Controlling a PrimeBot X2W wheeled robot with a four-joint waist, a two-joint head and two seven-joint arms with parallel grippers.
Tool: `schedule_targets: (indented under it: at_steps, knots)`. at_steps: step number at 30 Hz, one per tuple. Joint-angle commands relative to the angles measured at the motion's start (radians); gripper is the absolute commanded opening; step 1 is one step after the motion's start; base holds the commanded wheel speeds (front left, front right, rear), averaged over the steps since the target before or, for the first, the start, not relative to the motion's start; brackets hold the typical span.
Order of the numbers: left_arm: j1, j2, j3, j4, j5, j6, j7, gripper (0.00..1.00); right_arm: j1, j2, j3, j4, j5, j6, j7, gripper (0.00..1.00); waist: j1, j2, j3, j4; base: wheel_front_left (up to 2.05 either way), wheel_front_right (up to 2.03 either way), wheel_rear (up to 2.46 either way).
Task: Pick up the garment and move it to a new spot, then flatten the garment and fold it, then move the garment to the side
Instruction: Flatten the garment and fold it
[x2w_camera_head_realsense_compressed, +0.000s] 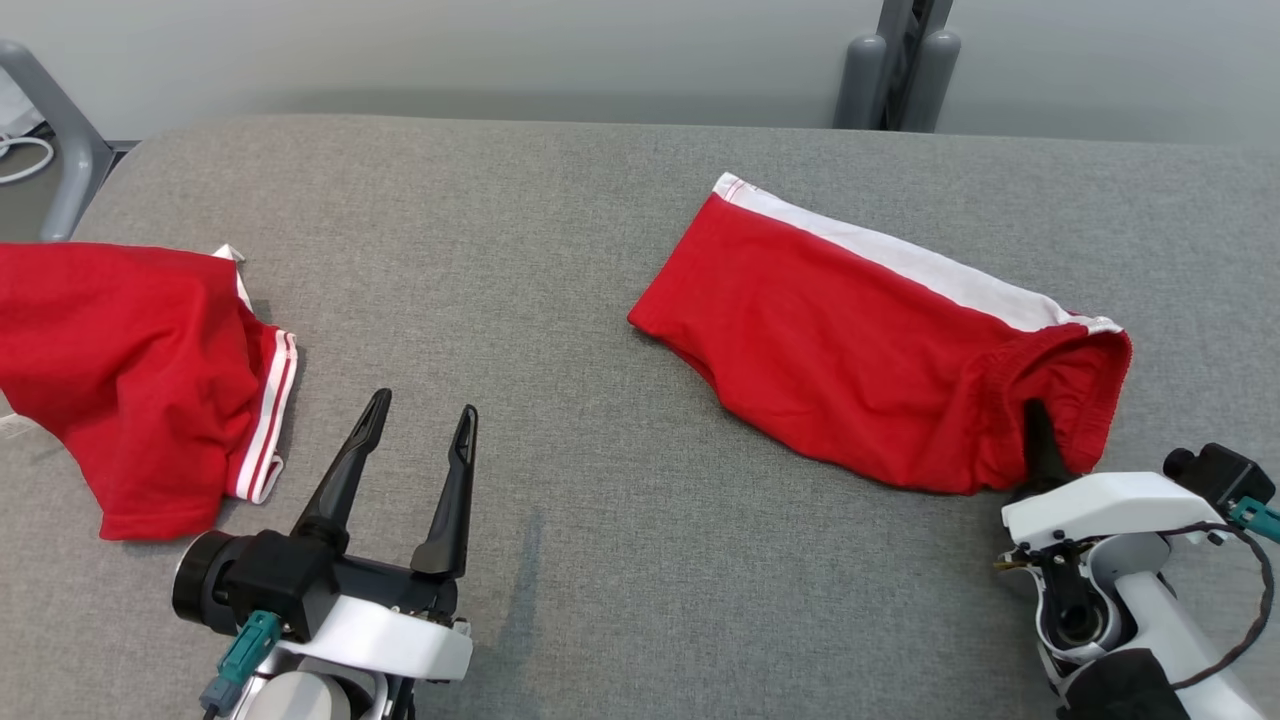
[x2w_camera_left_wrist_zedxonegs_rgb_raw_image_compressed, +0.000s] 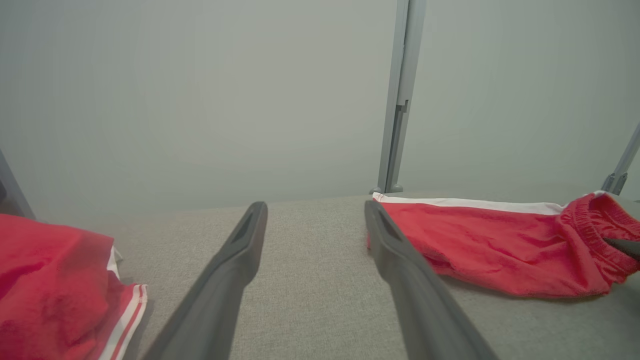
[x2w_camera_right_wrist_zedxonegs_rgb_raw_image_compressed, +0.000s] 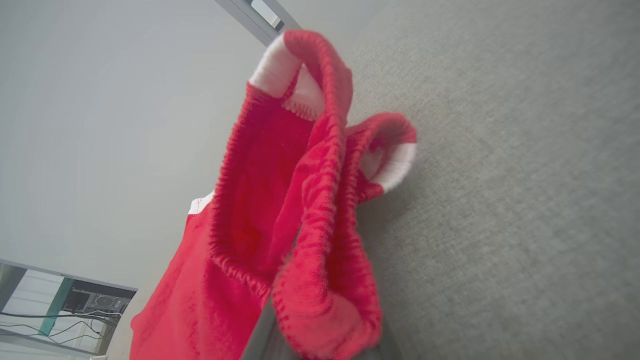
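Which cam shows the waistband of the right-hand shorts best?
Right wrist view: the waistband is close up, gathered elastic plain. Head view shows it small, at the right pincer, on the near right end of the shorts. Left wrist view catches it at the far right edge.

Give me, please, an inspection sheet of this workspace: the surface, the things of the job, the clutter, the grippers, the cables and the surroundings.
Surface: grey fabric-covered table top, flat.
Job's things: red shorts with a white side stripe, lying at the right, elastic waistband toward the robot's right arm.
Clutter: second red garment, crumpled at the left edge, apart from the shorts.
Grippers: left gripper open over bare surface, holding nothing; right gripper shut on the waistband.
Cables: black cable looping at the right wrist; white cable beyond the far left corner.
Surroundings: pale grey wall; grey post behind the table.
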Motion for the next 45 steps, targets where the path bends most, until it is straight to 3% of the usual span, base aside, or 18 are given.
schedule_targets:
  at_steps: [1, 9, 22, 31, 45]
  knots:
    - [-0.005, 0.003, 0.006, 0.0, -0.007, 0.005, -0.001, 1.0, 0.034, -0.017, 0.004, 0.018, 0.015, 0.002, -0.006, 0.0, 0.0, 0.0, -0.001, -0.004, 0.0, 0.0, 0.0]
    - [-0.008, 0.003, 0.004, 0.002, -0.006, 0.004, -0.001, 1.0, 0.01, -0.102, 0.02, 0.028, 0.016, 0.001, -0.014, 0.0, 0.0, 0.0, 0.001, -0.014, 0.0, 0.0, 0.0]
    - [-0.033, 0.003, -0.007, 0.01, 0.002, -0.005, -0.001, 1.0, -0.146, -0.346, 0.109, 0.103, -0.08, 0.001, 0.081, 0.0, 0.0, 0.0, 0.043, 0.012, 0.0, 0.0, 0.0]
    - [-0.054, 0.003, -0.034, 0.013, -0.011, -0.003, -0.001, 1.0, -0.25, -0.445, 0.151, 0.196, -0.134, 0.001, 0.117, 0.0, 0.0, 0.0, 0.078, 0.039, 0.0, 0.0, 0.0]
    - [-0.045, 0.003, -0.054, 0.028, -0.027, 0.019, -0.001, 1.0, -0.324, -0.38, 0.269, 0.098, -0.086, 0.001, 0.173, 0.0, 0.0, 0.0, 0.025, 0.036, 0.0, 0.0, 0.0]
